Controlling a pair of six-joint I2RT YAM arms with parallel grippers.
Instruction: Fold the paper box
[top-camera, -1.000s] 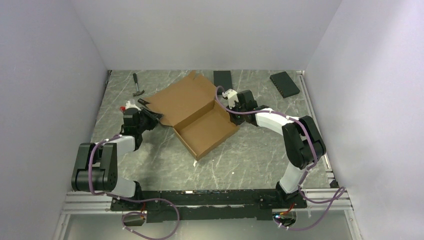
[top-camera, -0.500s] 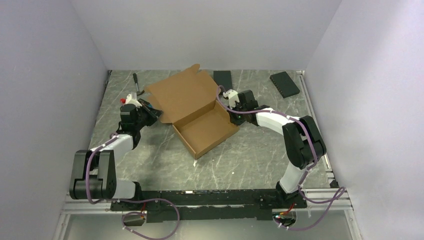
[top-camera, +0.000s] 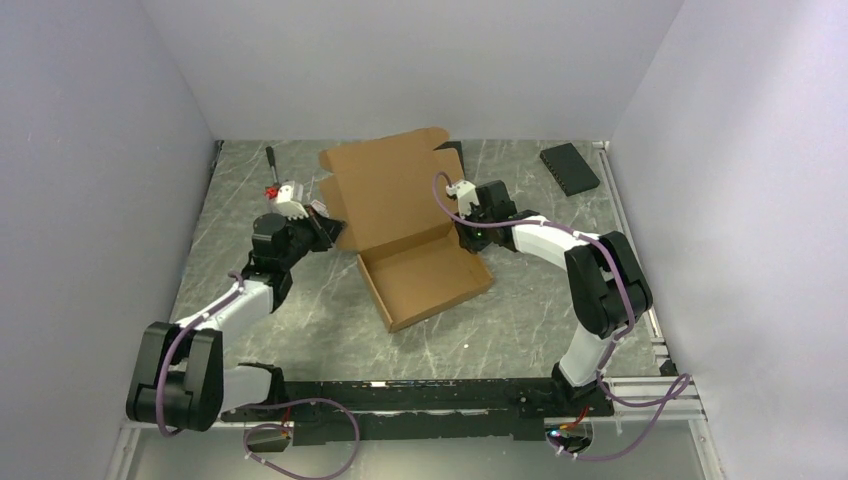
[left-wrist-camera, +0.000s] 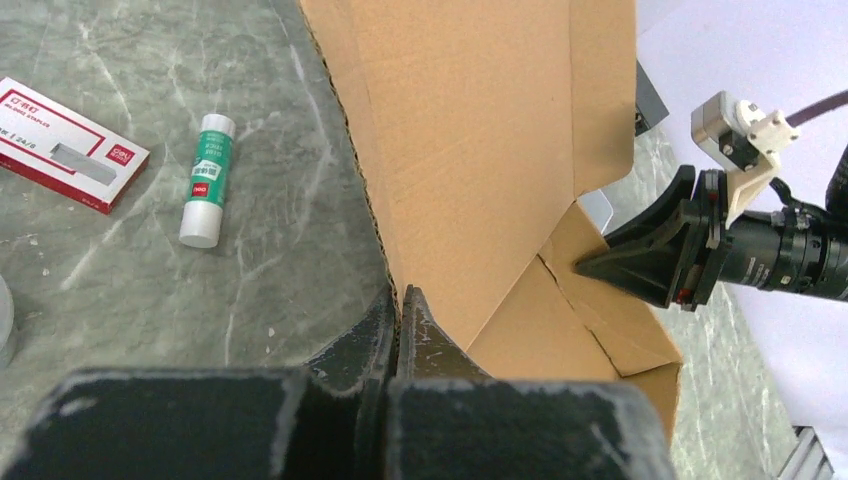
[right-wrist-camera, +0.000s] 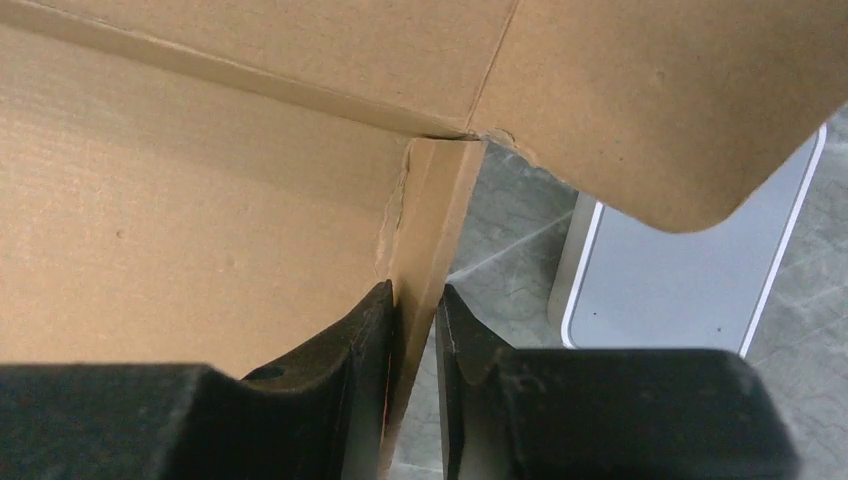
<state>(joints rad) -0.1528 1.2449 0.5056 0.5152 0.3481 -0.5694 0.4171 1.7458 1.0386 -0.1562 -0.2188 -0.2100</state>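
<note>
The paper box (top-camera: 425, 275) is brown cardboard: a shallow tray on the table, with its lid panel (top-camera: 385, 190) raised nearly upright behind it. My left gripper (top-camera: 325, 228) is shut on the lid's left edge. In the left wrist view its jaws (left-wrist-camera: 402, 300) pinch that edge of the paper box (left-wrist-camera: 480, 150). My right gripper (top-camera: 462, 230) is at the tray's right rear corner. In the right wrist view it (right-wrist-camera: 413, 300) straddles the side wall (right-wrist-camera: 430, 230). The left finger lies on the wall. A gap shows at the right finger.
A hammer (top-camera: 272, 165) lies at the back left. A black slab (top-camera: 570, 168) lies at the back right and another (top-camera: 452, 150) peeks out behind the lid. A staple box (left-wrist-camera: 65, 145) and glue stick (left-wrist-camera: 207, 180) lie left of the lid. A pale case (right-wrist-camera: 680, 270) lies beside the right wall.
My left gripper closed on the lid edge and lifted it higher. The tray turned slightly. My right jaws loosened on the side wall.
</note>
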